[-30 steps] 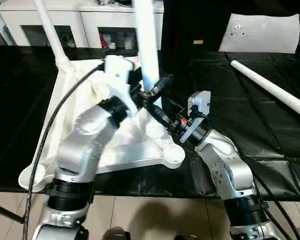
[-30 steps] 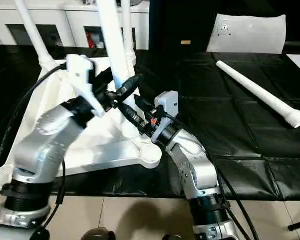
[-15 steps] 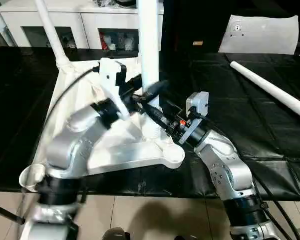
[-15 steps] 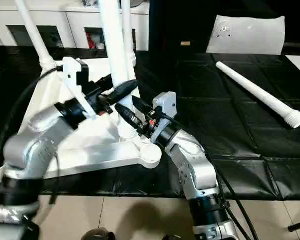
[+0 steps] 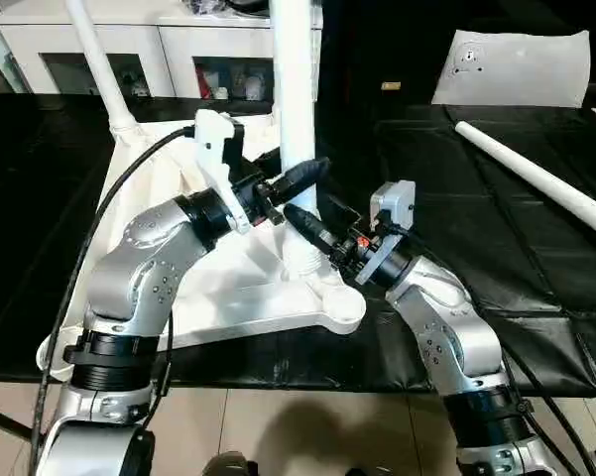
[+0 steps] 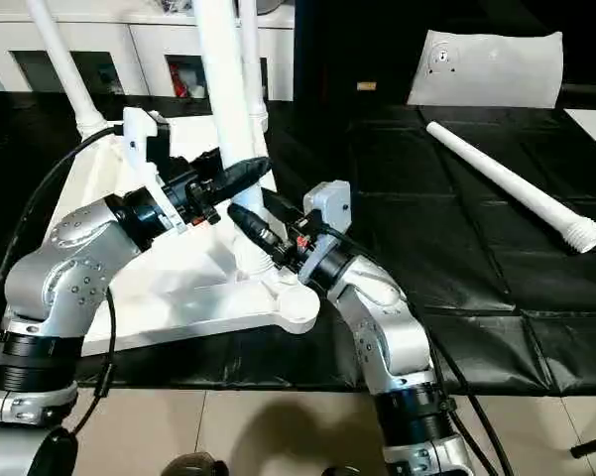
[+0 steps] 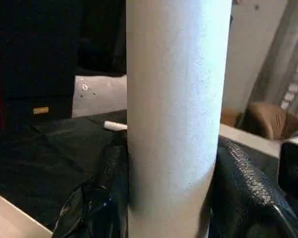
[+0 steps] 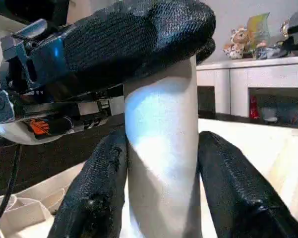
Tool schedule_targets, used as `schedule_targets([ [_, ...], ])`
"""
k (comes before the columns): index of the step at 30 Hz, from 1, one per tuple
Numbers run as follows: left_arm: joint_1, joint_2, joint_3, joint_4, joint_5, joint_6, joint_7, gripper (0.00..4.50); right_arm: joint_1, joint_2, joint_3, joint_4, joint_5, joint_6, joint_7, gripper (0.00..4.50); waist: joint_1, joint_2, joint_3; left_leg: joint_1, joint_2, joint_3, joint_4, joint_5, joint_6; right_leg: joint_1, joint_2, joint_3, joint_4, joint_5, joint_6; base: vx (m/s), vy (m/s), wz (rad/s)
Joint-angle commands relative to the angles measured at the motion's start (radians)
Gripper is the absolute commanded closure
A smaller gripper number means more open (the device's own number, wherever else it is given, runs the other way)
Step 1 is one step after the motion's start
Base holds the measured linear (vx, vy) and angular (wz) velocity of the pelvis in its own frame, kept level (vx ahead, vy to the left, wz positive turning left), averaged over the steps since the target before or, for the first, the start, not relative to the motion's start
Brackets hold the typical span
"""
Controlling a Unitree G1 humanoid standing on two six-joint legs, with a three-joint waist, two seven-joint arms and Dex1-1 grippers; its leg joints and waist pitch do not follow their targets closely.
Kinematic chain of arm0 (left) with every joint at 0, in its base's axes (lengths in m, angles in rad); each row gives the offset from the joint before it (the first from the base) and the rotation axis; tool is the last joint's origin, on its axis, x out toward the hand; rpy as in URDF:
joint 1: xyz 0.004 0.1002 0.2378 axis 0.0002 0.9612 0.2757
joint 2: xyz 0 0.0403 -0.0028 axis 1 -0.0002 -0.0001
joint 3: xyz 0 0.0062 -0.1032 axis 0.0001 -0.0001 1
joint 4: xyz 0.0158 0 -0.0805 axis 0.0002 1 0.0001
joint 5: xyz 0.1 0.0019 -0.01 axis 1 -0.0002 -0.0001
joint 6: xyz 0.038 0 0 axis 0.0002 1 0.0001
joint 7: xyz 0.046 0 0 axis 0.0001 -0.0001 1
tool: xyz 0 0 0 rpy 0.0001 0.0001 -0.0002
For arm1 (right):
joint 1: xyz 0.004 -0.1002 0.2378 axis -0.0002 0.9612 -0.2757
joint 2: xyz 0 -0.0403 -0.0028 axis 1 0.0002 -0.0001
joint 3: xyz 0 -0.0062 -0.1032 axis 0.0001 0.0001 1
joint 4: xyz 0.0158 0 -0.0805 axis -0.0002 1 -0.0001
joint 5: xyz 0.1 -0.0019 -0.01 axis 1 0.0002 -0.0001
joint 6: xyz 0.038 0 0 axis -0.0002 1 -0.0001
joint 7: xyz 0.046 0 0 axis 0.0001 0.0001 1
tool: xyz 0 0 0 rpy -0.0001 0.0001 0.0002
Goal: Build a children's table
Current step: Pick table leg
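Upside down on the black-covered worktop (image 5: 456,218), the children's table (image 5: 228,288) lies with its ribbed underside up, at about nine o'clock from the middle of the scene. One white leg (image 5: 296,109) stands upright in the near corner socket at about five o'clock on the tabletop; two more legs rise at the far corners. Both end effectors are clamped on that upright leg: the left end effector (image 5: 296,178) grips it higher up, a finger (image 7: 106,173) pressed to each side, and the right end effector (image 5: 305,223) grips it just below. A loose leg (image 6: 511,183) lies flat on the worktop toward two o'clock, well apart.
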Motion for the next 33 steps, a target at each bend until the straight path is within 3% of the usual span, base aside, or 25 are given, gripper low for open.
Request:
schedule_targets([
  [1, -0.034, -0.015, 0.029, -0.001, -0.01, 0.017, 0.06, 2.62, -0.016, 0.003, 0.002, 0.019, -0.012, -0.013, -0.01, 2.68, -0.006, 0.011, -0.082, 0.008, 0.057, -0.024, -0.073, -0.18, 0.008, 0.063, -0.076, 0.067, -0.065, -0.224, -0.136, 0.0, 0.0, 0.0],
  [2, -0.036, -0.014, 0.028, 0.0, -0.005, 0.017, 0.068, 2.62, -0.018, 0.006, -0.002, 0.02, -0.01, -0.011, -0.016, 2.68, -0.006, 0.01, -0.082, 0.007, 0.057, -0.023, -0.073, -0.177, 0.009, 0.064, -0.075, 0.066, -0.064, -0.222, -0.138, 0.0, 0.0, 0.0],
  [5, -0.041, -0.007, 0.025, 0.002, 0.015, 0.023, 0.087, 2.62, -0.027, 0.009, -0.012, 0.025, -0.014, -0.012, -0.036, 1.98, -0.006, 0.006, -0.082, 0.006, 0.055, -0.023, -0.072, -0.171, 0.015, 0.065, -0.075, 0.066, -0.067, -0.236, -0.128, 0.0, 0.0, 0.0],
  [8, -0.068, 0.016, 0.04, 0.031, 0.044, 0.027, 0.112, 2.62, -0.034, 0.0, -0.032, -0.003, 0.029, 0.03, -0.02, 1.77, -0.006, 0.009, -0.082, 0.008, 0.053, -0.023, -0.071, -0.167, 0.02, 0.065, -0.071, 0.065, -0.066, -0.23, -0.119, 0.0, 0.0, 0.0],
  [10, -0.079, 0.029, 0.048, 0.044, 0.042, 0.032, 0.11, 2.63, -0.036, -0.005, -0.04, -0.012, 0.054, -0.006, 0.022, 1.58, -0.007, 0.008, -0.082, 0.005, 0.054, -0.025, -0.072, -0.167, 0.021, 0.066, -0.073, 0.064, -0.066, -0.24, -0.113, 0.0, 0.0, 0.0],
  [13, -0.089, 0.063, 0.043, 0.06, 0.036, 0.046, 0.071, 2.64, -0.045, -0.033, -0.071, -0.058, 0.13, 0.091, 0.037, 1.43, -0.004, 0.009, -0.083, 0.008, 0.056, -0.026, -0.072, -0.157, 0.024, 0.064, -0.072, 0.065, -0.064, -0.234, -0.113, 0.0, 0.0, 0.0],
  [15, -0.092, 0.1, 0.023, 0.065, 0.002, 0.081, -0.021, 2.64, -0.07, -0.088, -0.111, -0.076, 0.228, 0.216, 0.095, 1.14, -0.003, 0.006, -0.085, 0.011, 0.054, -0.025, -0.07, -0.138, 0.037, 0.067, -0.07, 0.065, -0.059, -0.207, -0.13, 0.0, 0.0, 0.0],
  [18, -0.095, 0.112, 0.014, 0.062, -0.021, 0.097, -0.065, 2.64, -0.087, -0.117, -0.123, -0.067, 0.252, 0.254, 0.12, 1.14, 0.003, 0.008, -0.083, 0.009, 0.054, -0.021, -0.068, -0.14, 0.033, 0.062, -0.076, 0.065, -0.062, -0.227, -0.139, 0.0, 0.0, 0.0],
  [20, -0.1, 0.116, 0.013, 0.062, -0.042, 0.111, -0.094, 2.64, -0.096, -0.141, -0.123, -0.061, 0.263, 0.275, 0.149, 1.11, 0.004, 0.003, -0.085, 0.007, 0.053, -0.021, -0.067, -0.131, 0.029, 0.066, -0.077, 0.064, -0.061, -0.234, -0.139, 0.0, 0.0, 0.0],
  [23, -0.117, 0.143, -0.008, 0.062, -0.097, 0.145, -0.219, 2.64, -0.117, -0.235, -0.093, -0.061, 0.295, 0.353, 0.277, 1.11, 0.006, 0.003, -0.085, 0.008, 0.052, -0.02, -0.065, -0.124, 0.037, 0.066, -0.074, 0.063, -0.061, -0.234, -0.141, 0.0, 0.0, 0.0],
  [24, -0.126, 0.15, -0.014, 0.064, -0.115, 0.15, -0.271, 2.64, -0.122, -0.266, -0.079, -0.068, 0.311, 0.389, 0.323, 1.11, 0.006, -0.002, -0.084, 0.007, 0.052, -0.019, -0.064, -0.119, 0.044, 0.067, -0.072, 0.065, -0.062, -0.231, -0.141, 0.0, 0.0, 0.0],
  [25, -0.126, 0.15, -0.014, 0.064, -0.115, 0.15, -0.271, 2.64, -0.122, -0.266, -0.079, -0.068, 0.311, 0.389, 0.323, 1.11, 0.008, 0.0, -0.084, 0.005, 0.052, -0.019, -0.063, -0.113, 0.048, 0.067, -0.075, 0.064, -0.061, -0.234, -0.142, 0.0, 0.0, 0.0],
  [26, -0.134, 0.154, -0.019, 0.06, -0.15, 0.164, -0.342, 2.64, -0.124, -0.3, -0.052, -0.073, 0.307, 0.409, 0.373, 1.11, 0.007, -0.007, -0.083, 0.004, 0.049, -0.016, -0.062, -0.118, 0.048, 0.068, -0.076, 0.063, -0.066, -0.257, -0.138, 0.0, 0.0, 0.0],
  [28, -0.136, 0.158, -0.024, 0.054, -0.168, 0.174, -0.376, 2.64, -0.122, -0.317, -0.036, -0.076, 0.306, 0.421, 0.404, 1.11, 0.01, -0.005, -0.083, 0.003, 0.05, -0.017, -0.062, -0.112, 0.048, 0.068, -0.078, 0.063, -0.066, -0.272, -0.139, 0.0, 0.0, 0.0],
  [31, -0.149, 0.163, -0.052, 0.032, -0.213, 0.204, -0.47, 2.64, -0.12, -0.352, 0.006, -0.077, 0.302, 0.444, 0.476, 1.47, 0.008, -0.009, -0.083, 0.003, 0.052, -0.017, -0.061, -0.107, 0.049, 0.067, -0.076, 0.062, -0.065, -0.285, -0.135, 0.0, 0.0, 0.0],
  [33, -0.154, 0.161, -0.066, 0.022, -0.226, 0.216, -0.494, 2.64, -0.124, -0.352, 0.013, -0.071, 0.303, 0.446, 0.489, 1.61, 0.009, -0.007, -0.083, 0.006, 0.054, -0.017, -0.061, -0.118, 0.046, 0.064, -0.076, 0.062, -0.066, -0.299, -0.139, 0.0, 0.0, 0.0],
])
